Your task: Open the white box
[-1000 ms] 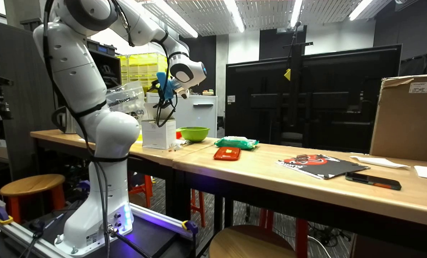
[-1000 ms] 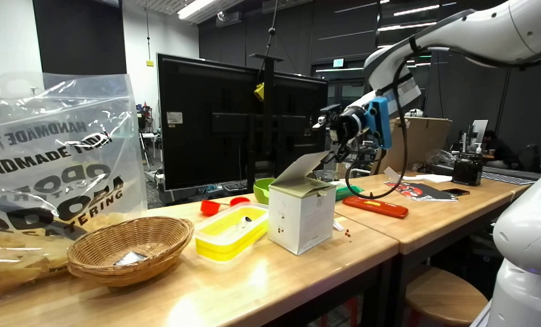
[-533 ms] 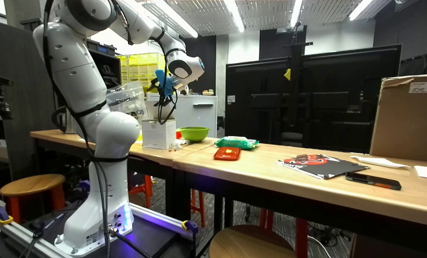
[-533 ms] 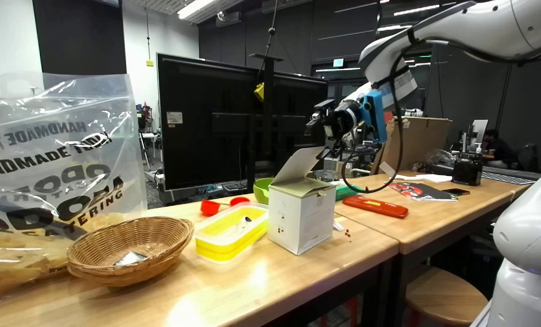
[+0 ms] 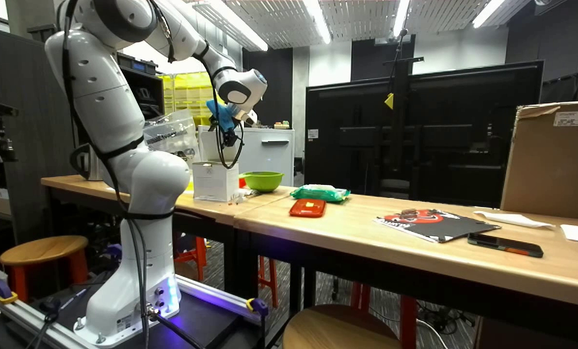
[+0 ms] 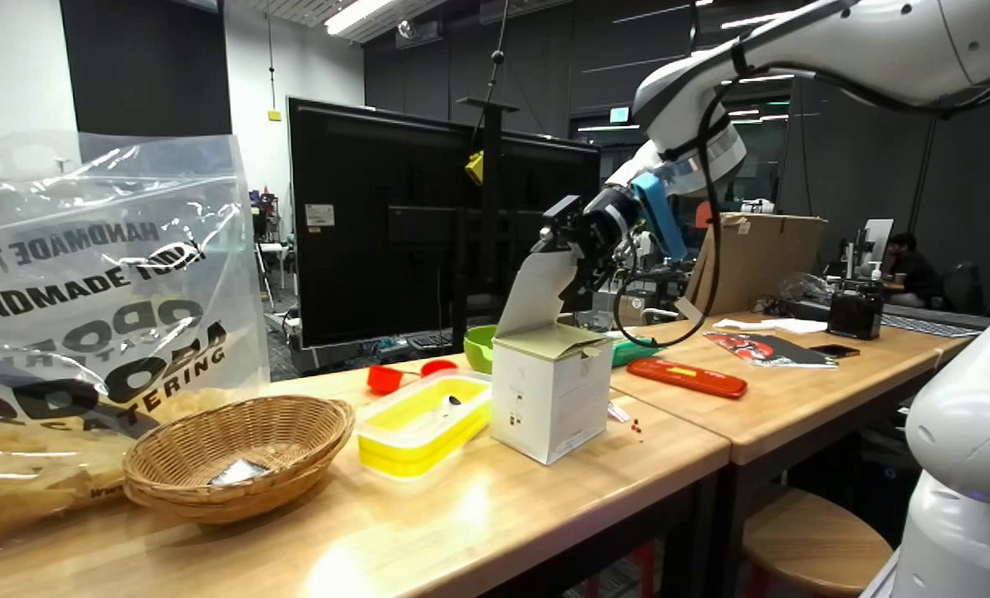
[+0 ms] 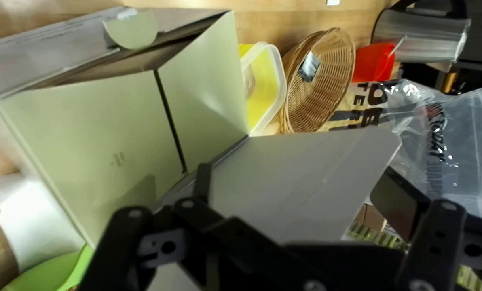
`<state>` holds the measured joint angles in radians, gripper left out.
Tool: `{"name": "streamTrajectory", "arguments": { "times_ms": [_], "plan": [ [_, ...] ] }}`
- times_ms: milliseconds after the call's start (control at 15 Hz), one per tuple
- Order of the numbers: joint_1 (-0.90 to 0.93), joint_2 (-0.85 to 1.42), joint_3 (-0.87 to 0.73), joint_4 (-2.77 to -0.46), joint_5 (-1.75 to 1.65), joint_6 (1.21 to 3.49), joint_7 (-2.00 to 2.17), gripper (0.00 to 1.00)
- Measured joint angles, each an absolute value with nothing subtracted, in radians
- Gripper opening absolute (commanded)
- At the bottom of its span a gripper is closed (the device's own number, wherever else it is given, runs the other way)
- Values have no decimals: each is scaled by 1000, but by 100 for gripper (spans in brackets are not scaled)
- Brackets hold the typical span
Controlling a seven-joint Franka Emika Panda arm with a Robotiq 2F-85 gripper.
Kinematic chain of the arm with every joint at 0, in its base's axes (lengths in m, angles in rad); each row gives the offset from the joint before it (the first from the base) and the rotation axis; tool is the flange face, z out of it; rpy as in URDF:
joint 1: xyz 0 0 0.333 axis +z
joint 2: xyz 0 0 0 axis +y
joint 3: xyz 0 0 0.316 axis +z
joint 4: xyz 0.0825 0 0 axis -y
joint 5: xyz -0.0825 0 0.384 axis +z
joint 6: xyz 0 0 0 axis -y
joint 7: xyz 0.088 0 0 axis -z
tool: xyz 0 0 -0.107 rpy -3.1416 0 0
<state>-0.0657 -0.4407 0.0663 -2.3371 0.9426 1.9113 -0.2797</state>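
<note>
Closest in: your gripper (image 7: pixel 301 190), fingers (image 7: pixel 202 184) well apart w/ the raised lid (image 7: pixel 318 161) standing btwn them. Nothing's pinched; can't tell if either side touches the card. Next out, the white box (image 6: pixel 549 403) sits upright on the table (image 6: pixel 445 531), just beside the tub (image 6: pixel 412 457).

Progress: lid's up on its fold, roughly upright, so the outer part looks done. Below it, two inner flaps (image 7: pixel 83 133) lie across the opening w/ a dark slit btwn 'em. My read: if lid-up counts as open, you're prob. at or nr the end; if not, the flaps are what's left, maybe + a further push on the lid.

Materials: box is thin smooth card, flat-sided, white outside, pale greenish flaps, half-round tab (image 7: pixel 136 30) at one rim. Tub's plastic, yellow, rounded corners, pale rim. Bowl (image 5: pixel 264 182): smooth, green, round. Farther, the basket (image 6: pixel 254 498), woven, oval, w/ ridged sides; then the bag (image 6: pixel 105 316), crinkly see-through plastic, black print. Way back: flat black panel (image 6: pixel 379 249), straight edges.
</note>
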Motion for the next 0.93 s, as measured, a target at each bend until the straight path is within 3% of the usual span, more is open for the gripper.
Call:
{"name": "streamTrajectory", "arguments": {
  "times_ms": [933],
  "plan": [
    [52,-467,114,-2281,715,2082,-91,100]
  ]
}}
